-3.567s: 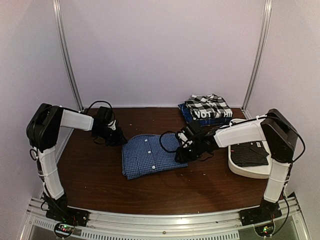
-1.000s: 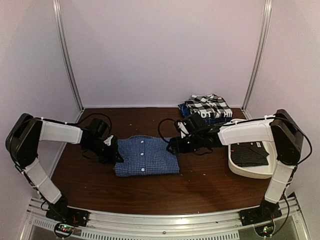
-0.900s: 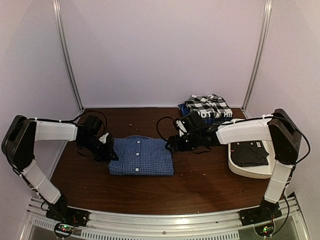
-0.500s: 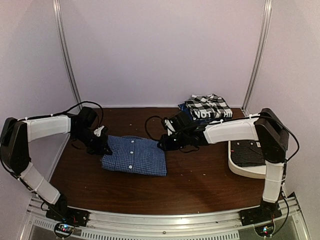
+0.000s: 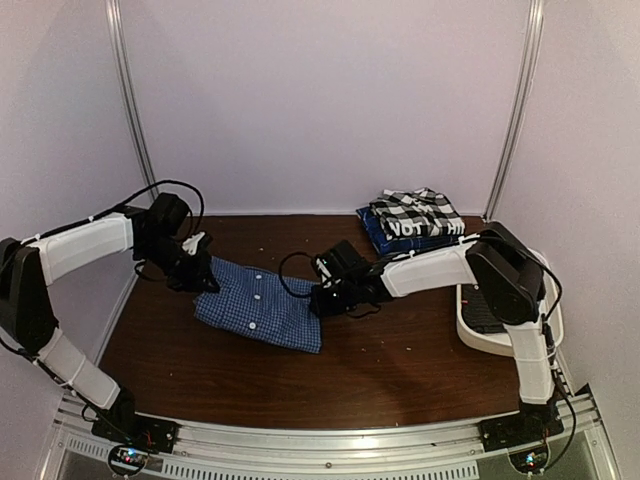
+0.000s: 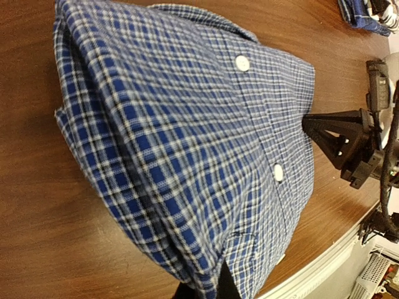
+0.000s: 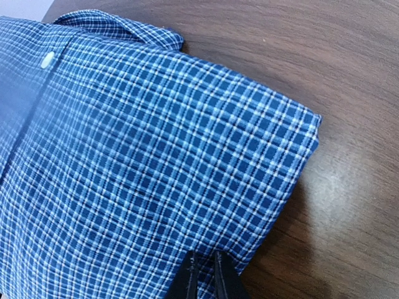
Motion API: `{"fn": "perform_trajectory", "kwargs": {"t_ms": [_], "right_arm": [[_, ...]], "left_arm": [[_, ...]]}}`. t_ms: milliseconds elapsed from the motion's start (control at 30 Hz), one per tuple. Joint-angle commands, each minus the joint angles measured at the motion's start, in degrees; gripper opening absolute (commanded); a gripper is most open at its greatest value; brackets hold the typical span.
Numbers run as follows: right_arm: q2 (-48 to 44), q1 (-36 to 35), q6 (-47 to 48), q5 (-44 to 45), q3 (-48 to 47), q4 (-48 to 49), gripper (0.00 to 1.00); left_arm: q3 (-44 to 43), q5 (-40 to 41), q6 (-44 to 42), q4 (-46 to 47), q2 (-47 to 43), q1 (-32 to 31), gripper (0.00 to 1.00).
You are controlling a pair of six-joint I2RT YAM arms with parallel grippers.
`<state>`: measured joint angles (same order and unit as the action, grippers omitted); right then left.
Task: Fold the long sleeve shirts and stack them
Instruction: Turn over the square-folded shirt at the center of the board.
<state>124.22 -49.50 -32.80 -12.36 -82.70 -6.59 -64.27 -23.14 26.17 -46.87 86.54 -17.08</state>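
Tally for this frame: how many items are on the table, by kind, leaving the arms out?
Checked shirts: 2 (blue-and-white check shirt, black-and-white check shirt)
Dark blue shirt: 1
White tub: 1
Dark cloth in the tub: 1
Total: 5

"NOT" on black-and-white check shirt

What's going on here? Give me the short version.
Two robot arms are handling a folded blue checked shirt lying mid-table. The left gripper pinches its left edge, and the right gripper is closed on its right edge. Two more folded shirts sit stacked at the far right corner, near a white tub.
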Motion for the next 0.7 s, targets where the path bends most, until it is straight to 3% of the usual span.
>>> {"fn": "perform_trajectory", "kwargs": {"t_ms": [0, 200, 400, 667], "right_arm": [[2.49, -1.40, -0.62, 0.05, -3.41, -0.37, 0.11], [8.10, -4.33, -2.72, -2.12, -11.46, 0.71, 0.11], [14.56, -5.70, -8.96, -6.43, -20.06, 10.24, 0.11], [18.42, -2.63, -19.01, -15.23, -19.15, 29.36, 0.12]], "left_arm": [[-5.70, 0.02, -2.43, -1.03, -2.56, 0.65, 0.00], [-15.18, -7.52, -2.66, 1.62, 0.72, 0.39, 0.00], [-24.17, -13.05, 2.16, 9.37, 6.75, -4.69, 0.00], [-21.23, -14.76, 8.12, 17.82, 10.59, -10.32, 0.00]]}}
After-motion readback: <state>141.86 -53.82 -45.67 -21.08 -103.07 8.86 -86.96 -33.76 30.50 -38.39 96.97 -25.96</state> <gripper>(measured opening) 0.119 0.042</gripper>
